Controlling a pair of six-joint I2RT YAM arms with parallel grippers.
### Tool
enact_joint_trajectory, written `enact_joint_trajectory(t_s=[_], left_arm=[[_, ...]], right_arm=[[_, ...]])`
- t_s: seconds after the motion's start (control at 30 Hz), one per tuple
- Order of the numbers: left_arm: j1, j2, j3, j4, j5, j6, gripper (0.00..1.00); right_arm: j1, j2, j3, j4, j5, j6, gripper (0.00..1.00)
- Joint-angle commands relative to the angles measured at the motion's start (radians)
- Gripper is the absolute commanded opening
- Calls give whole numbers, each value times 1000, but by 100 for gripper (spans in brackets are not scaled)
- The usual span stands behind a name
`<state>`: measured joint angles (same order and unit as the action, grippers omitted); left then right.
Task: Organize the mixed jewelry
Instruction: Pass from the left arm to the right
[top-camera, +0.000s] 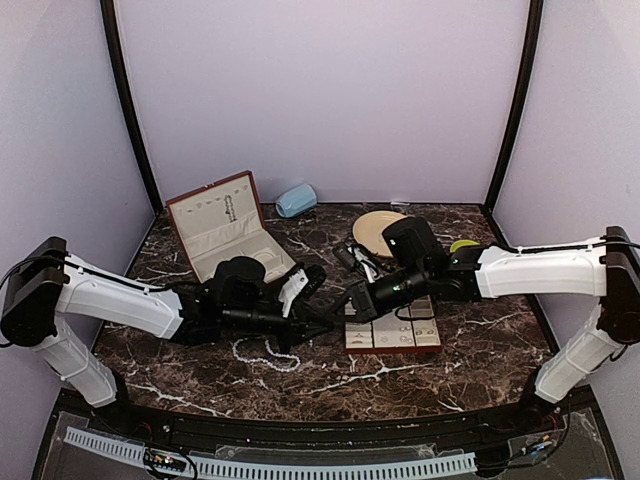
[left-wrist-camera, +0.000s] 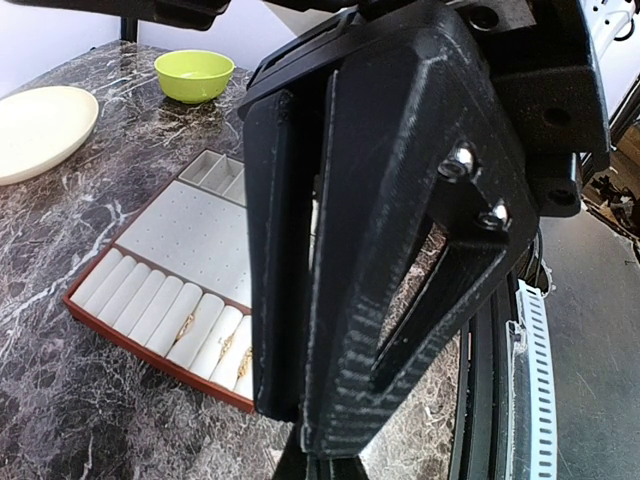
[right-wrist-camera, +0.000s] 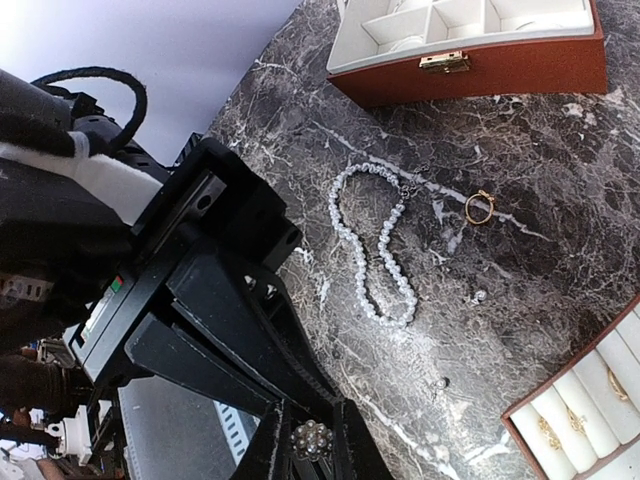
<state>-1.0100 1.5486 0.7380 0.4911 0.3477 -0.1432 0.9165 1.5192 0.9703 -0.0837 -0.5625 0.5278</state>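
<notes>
Right now a small cluster of pale beads (right-wrist-camera: 312, 437) sits pinched between the fingertips of the right hand (right-wrist-camera: 312, 448). Its black fingers (right-wrist-camera: 268, 445) are drawn in close on either side of the cluster, over the dark marble tabletop (right-wrist-camera: 560, 150). Beyond it the pearl strand (right-wrist-camera: 375, 245) lies on the tabletop in a long narrow loop, touching nothing else. Near the strand's far end rests a gold ring (right-wrist-camera: 479, 207), and two tiny silvery studs (right-wrist-camera: 480, 296) lie apart from each other, nearer the hand. Past the strand stands the red-brown box (right-wrist-camera: 470, 55), its cream compartments showing. The cream slotted tray (right-wrist-camera: 585, 400) lies off to the other side, with a few gold bands (right-wrist-camera: 548, 432) tucked in its rolls. The left hand (left-wrist-camera: 318, 240) is pressed nearly shut on the same cluster, and it hovers close to the tray. Farther off on the tabletop are a cream plate (left-wrist-camera: 40, 125) and a green bowl (left-wrist-camera: 195, 75).
</notes>
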Motion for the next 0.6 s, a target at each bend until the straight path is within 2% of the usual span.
enact_joint_trajectory(t_s=[0.0, 0.1, 0.17, 0.2, 0.27, 0.33, 0.57], left_arm=[[5, -5, 27, -2, 6, -9, 0], [5, -5, 27, 0, -1, -14, 0], [5, -3, 30, -3, -13, -19, 12], [5, -2, 33, -12, -25, -21, 25], [5, -6, 31, -20, -40, -18, 39], [5, -13, 21, -24, -50, -13, 47], [9, -79, -18, -105, -128, 29, 57]], right_arm=[[10, -7, 28, -11, 35, -19, 9], [10, -17, 29, -20, 67, -21, 8], [10, -24, 29, -28, 94, -22, 7], [10, -28, 26, -31, 111, -18, 7], [3, -30, 22, -43, 137, -8, 7], [-9, -27, 18, -61, 160, 1, 6], [-66, -67, -62, -64, 219, 22, 7]])
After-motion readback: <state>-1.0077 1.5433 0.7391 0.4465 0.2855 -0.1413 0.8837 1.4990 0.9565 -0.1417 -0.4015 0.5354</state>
